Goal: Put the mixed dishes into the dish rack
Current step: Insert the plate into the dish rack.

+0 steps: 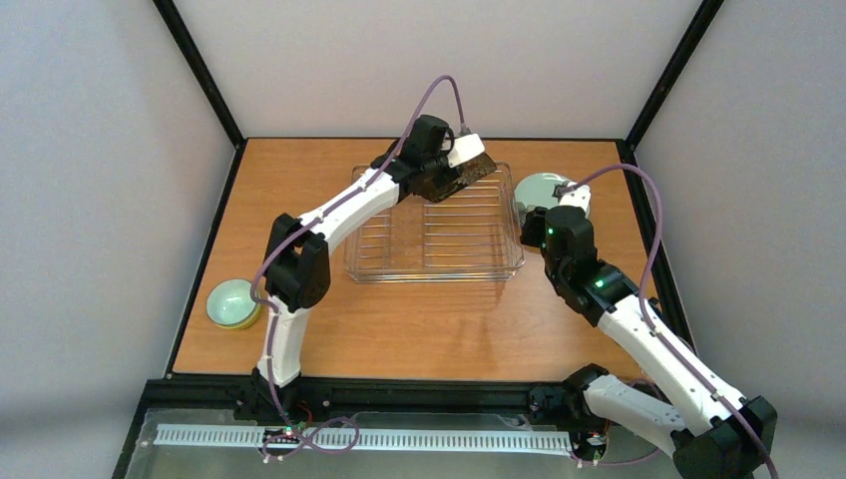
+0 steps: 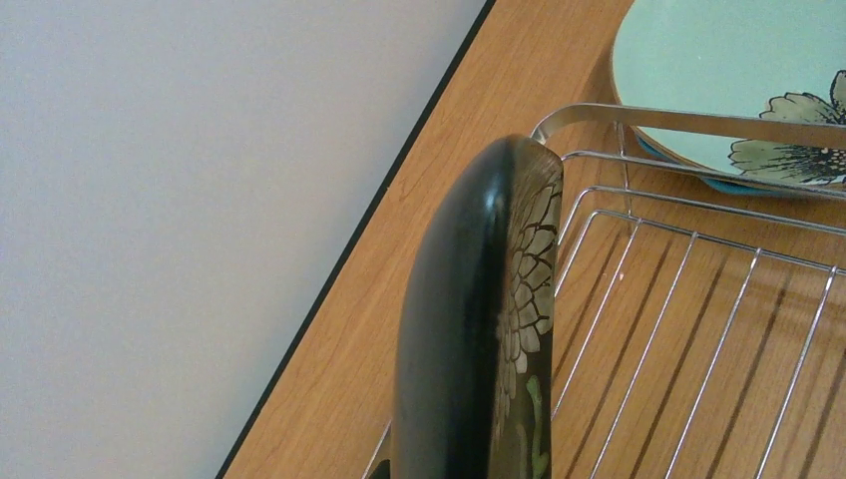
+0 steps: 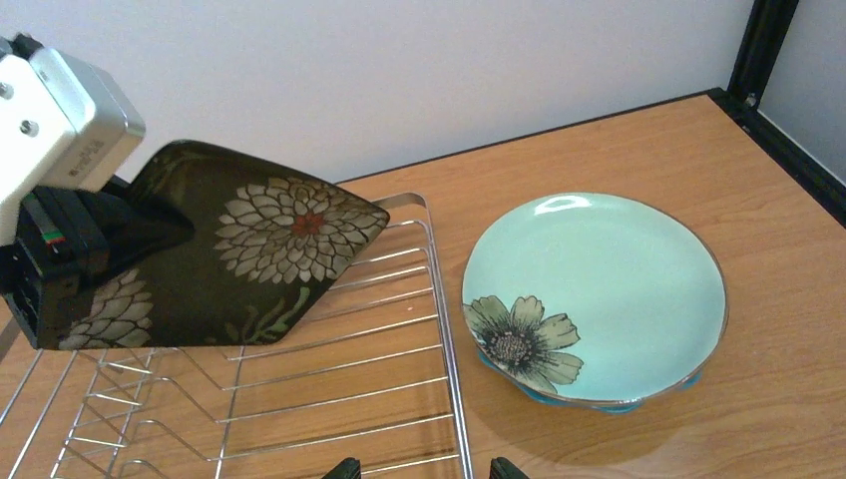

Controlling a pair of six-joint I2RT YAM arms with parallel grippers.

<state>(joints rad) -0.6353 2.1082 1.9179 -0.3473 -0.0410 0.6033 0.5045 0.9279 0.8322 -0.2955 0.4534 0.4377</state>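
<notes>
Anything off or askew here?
Nothing spilled or broken. The black square floral plate hangs tilted on edge in the left gripper over the far end of the dish rack, not seated between tines. The pale mint plate rests on something blue.

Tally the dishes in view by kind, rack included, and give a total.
Plates: 2 (black square floral plate, pale mint plate; a blue edge shows under the mint one, unclear what).
Bowls: 1 (yellow-green bowl).
Racks: 1 (dish rack).
Total: 4.
</notes>
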